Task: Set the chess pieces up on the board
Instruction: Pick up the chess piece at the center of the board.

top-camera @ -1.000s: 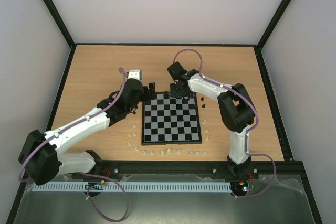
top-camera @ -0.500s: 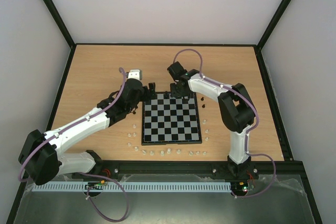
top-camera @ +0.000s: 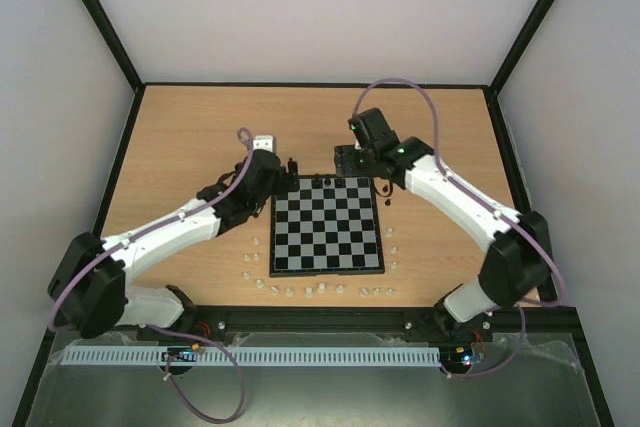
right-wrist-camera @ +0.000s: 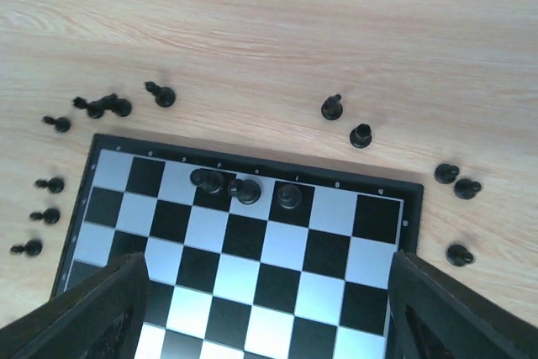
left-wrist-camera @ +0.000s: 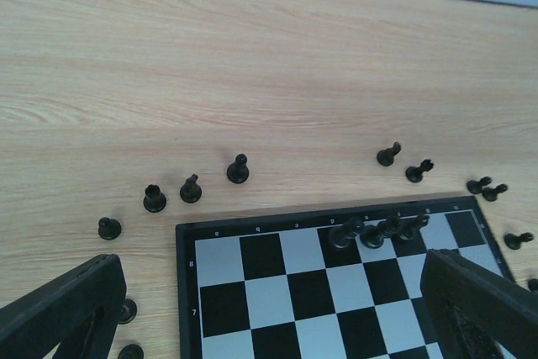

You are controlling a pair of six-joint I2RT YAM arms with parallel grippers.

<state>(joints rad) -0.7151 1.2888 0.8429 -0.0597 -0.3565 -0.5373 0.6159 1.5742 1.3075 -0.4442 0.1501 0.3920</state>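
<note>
While the top view has the board [top-camera: 327,227] in the middle of the counter [top-camera: 180,147], the left hand [top-camera: 289,169] hangs by its 11 o'clock corner and the right hand [top-camera: 350,160] just past its 12 o'clock edge. Left wrist cam: that hand's spread wide with nothing in it, and three chess pieces [left-wrist-camera: 377,231] stand on the board's far row toward 2 o'clock, the others loose on the wood. Right wrist cam: fingers [right-wrist-camera: 92,313] released too, gripping nothing, with the trio on the 12 o'clock row and strays at 10 and 2.
</note>
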